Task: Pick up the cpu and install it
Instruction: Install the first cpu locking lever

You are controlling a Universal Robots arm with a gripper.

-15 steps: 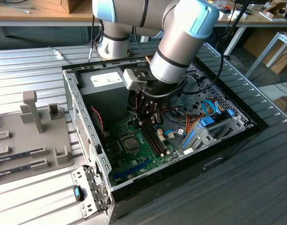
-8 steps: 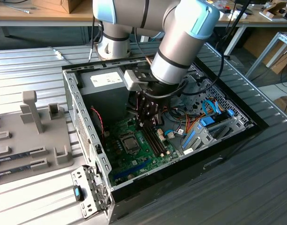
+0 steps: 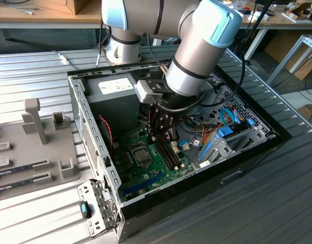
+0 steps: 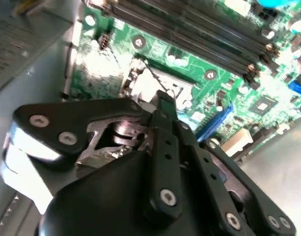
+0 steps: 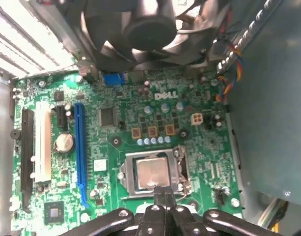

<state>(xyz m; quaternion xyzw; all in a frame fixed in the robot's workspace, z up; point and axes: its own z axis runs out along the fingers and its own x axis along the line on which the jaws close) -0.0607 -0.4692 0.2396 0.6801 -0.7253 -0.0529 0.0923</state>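
Arm (image 3: pixel 196 56) bent downward, jaws closed, empty.

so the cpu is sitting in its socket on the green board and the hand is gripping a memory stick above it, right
Not quite. The cpu does sit in its socket on the green motherboard, but the hand grips nothing: in the first wrist view its fingers are closed together, empty, just above the socket's edge.

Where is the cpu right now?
The cpu sits in its socket on the green motherboard inside the open computer case, just beyond the gripper in the first wrist view.
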